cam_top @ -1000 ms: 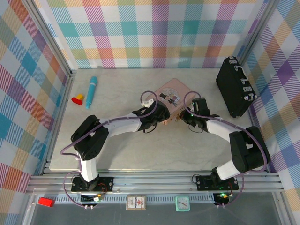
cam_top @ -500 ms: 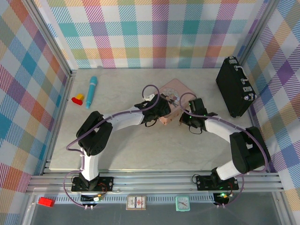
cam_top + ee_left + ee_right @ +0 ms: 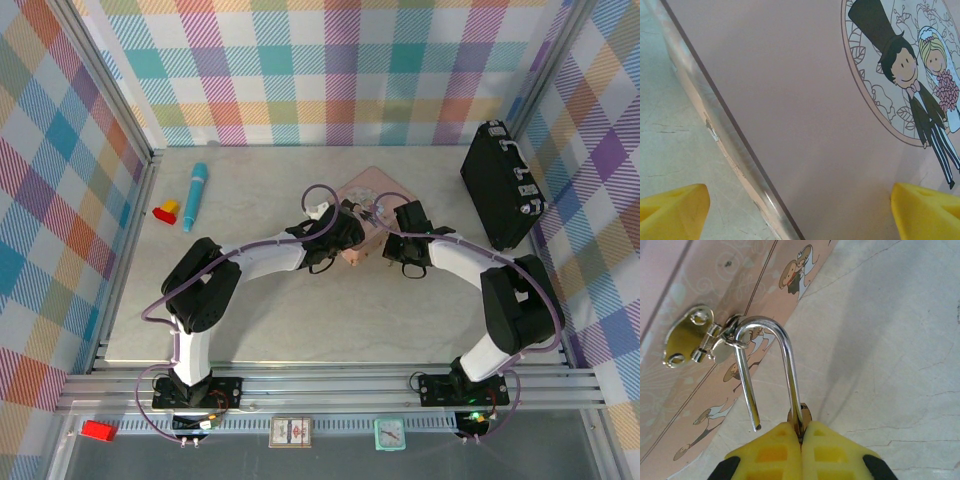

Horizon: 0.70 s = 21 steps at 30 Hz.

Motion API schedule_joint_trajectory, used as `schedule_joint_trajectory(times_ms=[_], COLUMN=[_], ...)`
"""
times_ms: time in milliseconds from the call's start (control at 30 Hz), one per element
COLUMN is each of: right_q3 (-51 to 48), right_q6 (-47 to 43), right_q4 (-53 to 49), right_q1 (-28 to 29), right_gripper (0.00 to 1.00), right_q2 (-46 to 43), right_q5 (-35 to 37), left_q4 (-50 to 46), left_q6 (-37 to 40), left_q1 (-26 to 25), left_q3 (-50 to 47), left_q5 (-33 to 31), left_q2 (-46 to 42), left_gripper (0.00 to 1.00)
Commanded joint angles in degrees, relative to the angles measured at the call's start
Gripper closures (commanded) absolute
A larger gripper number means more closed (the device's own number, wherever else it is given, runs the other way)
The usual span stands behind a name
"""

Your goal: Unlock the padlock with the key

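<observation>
Right jaws gripping padlock [image 3: 791, 371], shackle through pink tin [image 3: 700, 285] hasp [image 3: 687, 337], left jaws wide over lid [image 3: 790, 100]

The table [image 3: 300, 320] has a pale, marble-like top. A pink tin [image 3: 368, 184] lies near its middle. A blue tube [image 3: 194, 196] and yellow-and-red blocks [image 3: 166, 211] lie just beside each other at the far left. A black case [image 3: 500, 185] rests at the far right.
</observation>
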Motion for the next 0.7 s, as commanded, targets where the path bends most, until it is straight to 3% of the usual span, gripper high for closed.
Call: schedule_joint_trajectory(times_ms=[0, 300, 667], right_q3=[1.19, -2.92, -1.7], right_q6=[1.82, 14.15, 22.94], right_q4=[2.45, 7.85, 10.17], right_q1=[-0.29, 2.11, 2.27], right_gripper=[1.0, 1.0, 1.0], right_q2=[-1.16, -3.66, -2.2], right_q5=[1.82, 1.22, 5.15], left_q4=[-9.95, -9.47, -7.45], left_q6=[0.16, -1.49, -1.65], left_q1=[0.32, -0.52, -0.58], left_q3=[-3.59, -4.13, -4.47], left_q5=[-0.6, -0.34, -0.86], left_q2=[2.52, 2.72, 2.58], left_gripper=[0.09, 0.1, 0.1])
